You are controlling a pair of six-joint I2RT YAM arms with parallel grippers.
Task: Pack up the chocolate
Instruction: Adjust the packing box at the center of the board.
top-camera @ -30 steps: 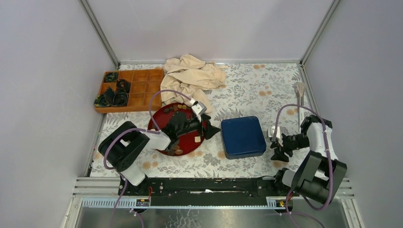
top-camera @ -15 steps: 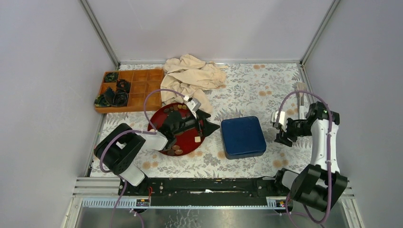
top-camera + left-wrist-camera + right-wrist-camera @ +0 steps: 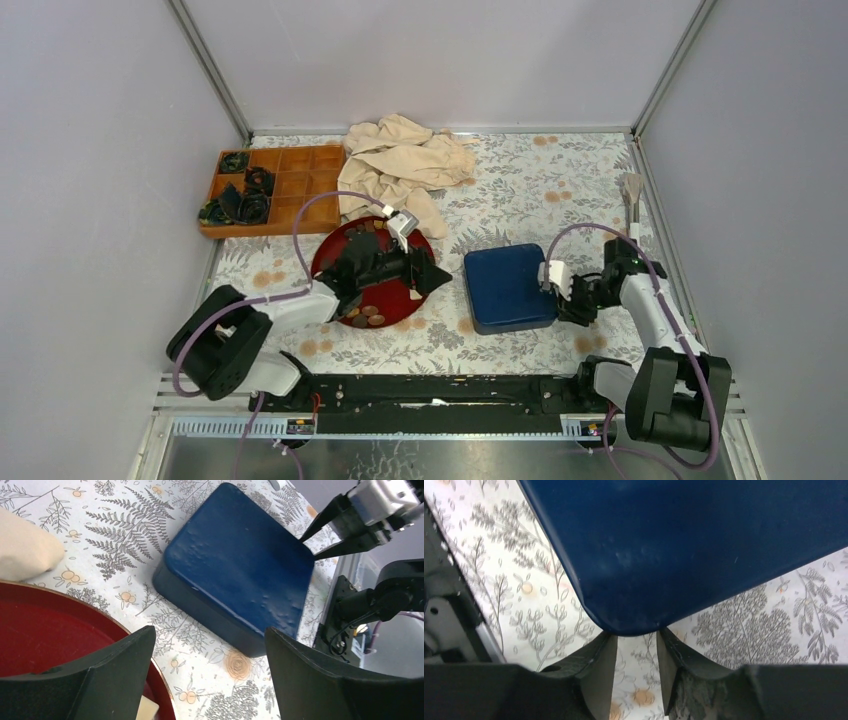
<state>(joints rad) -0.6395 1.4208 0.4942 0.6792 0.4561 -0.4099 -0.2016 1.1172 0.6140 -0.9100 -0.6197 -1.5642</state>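
Right gripper, fingers parted on nothing, at the near right corner of the blue box, mid-table. Left gripper, spread wide and empty, above the red plate. The chocolate lies on that plate, beneath and around it.

Before you, the chocolate lies on the plate left of centre, with the box just to its right. The crumpled cloth sits behind the plate, the divided tray at far left. Your right gripper is at the box's near right corner.
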